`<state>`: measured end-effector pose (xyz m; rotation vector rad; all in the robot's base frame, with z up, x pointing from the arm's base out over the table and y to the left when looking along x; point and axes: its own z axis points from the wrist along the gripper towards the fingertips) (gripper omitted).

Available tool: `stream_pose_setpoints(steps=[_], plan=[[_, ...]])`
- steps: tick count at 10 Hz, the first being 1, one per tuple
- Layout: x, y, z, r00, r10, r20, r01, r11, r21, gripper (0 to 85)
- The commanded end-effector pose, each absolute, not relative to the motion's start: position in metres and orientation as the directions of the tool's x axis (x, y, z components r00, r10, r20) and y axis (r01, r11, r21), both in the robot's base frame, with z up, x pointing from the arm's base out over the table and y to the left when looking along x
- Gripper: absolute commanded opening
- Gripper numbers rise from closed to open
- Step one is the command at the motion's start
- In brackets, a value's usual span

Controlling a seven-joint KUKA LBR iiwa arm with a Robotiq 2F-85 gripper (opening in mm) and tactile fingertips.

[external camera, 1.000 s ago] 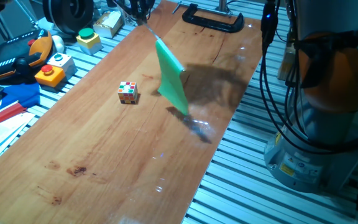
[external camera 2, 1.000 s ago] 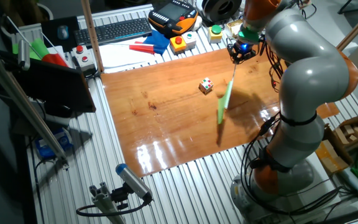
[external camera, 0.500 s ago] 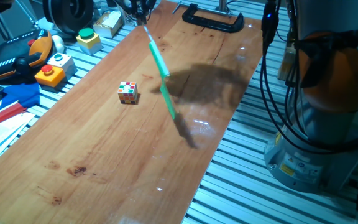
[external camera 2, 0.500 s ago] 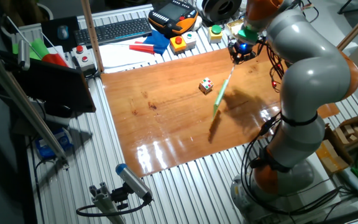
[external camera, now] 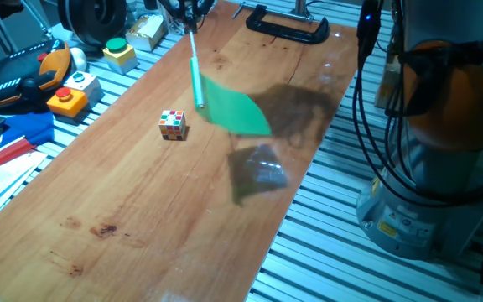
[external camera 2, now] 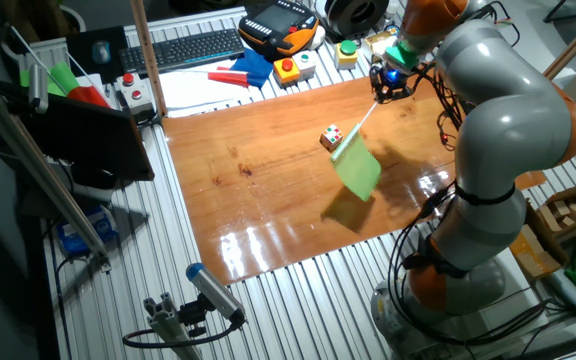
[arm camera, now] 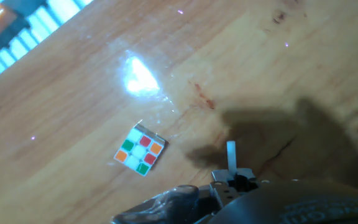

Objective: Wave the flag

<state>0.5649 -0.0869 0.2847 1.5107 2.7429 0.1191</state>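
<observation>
The flag (external camera: 234, 107) is a bright green sheet on a thin pale stick, held in the air above the wooden table (external camera: 141, 193). Its stick runs up to my gripper (external camera: 189, 12) at the top of one fixed view, which is shut on the stick's end. In the other fixed view the flag (external camera 2: 355, 166) hangs down and left from the gripper (external camera 2: 389, 82), its sheet spread broadside. The hand view shows only a short stub of the stick (arm camera: 230, 155) at the fingers; the sheet is out of that view.
A small multicoloured puzzle cube (external camera: 172, 123) sits on the table left of the flag, also in the hand view (arm camera: 140, 157). A black clamp (external camera: 287, 25) grips the far edge. Button boxes (external camera: 68, 92), a pendant (external camera: 23, 75) and a keyboard (external camera 2: 183, 48) lie off the table.
The flag has swung on its stick: edge-on and pointing down-right half a second ago, its sheet is now turned broadside and swept nearer the cube. The gripper stays at the same place.
</observation>
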Motion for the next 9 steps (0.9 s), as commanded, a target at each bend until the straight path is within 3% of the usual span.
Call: stream_pose_setpoints(steps=[1,5,8,9], plan=[[0.5648,-0.0868,0.2846,0.498,0.866,0.044,0.862,-0.500,0.078,0.7],[0.5648,-0.0868,0.2846,0.799,0.595,0.085,0.586,-0.803,0.113,0.7],[0.5648,-0.0868,0.2846,0.927,0.353,0.126,0.334,-0.931,0.151,0.7],[0.5648,-0.0868,0.2846,0.928,0.351,0.123,0.334,-0.933,0.135,0.7]])
